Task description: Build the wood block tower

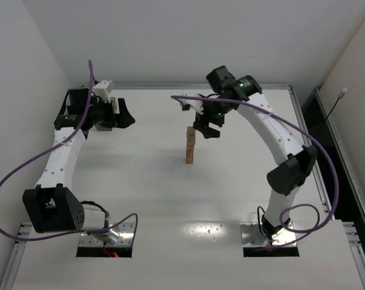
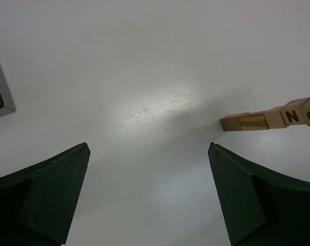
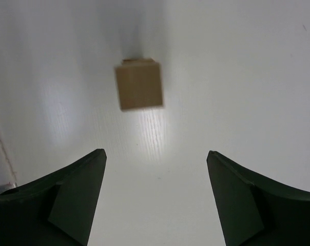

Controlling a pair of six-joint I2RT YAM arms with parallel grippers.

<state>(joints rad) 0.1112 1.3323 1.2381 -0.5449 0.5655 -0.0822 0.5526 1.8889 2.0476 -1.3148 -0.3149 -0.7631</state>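
The tower [image 1: 189, 145] — a slim tan column (some faces lettered) — stands free, left pincer [image 2: 148, 146] and right pincer [image 3: 156, 152] gaping wide.

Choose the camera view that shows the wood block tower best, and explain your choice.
Top external: the whole tower shows, base to top. Left wrist shows it closer, with letters on the blocks, but cut off at the frame edge. Right wrist looks down and shows little beyond the top block.

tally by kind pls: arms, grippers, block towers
Arms: 2 (left arm, right arm)
Grippers: 2, both open (left gripper, right gripper)
Block towers: 1 (tower)
Total: 5
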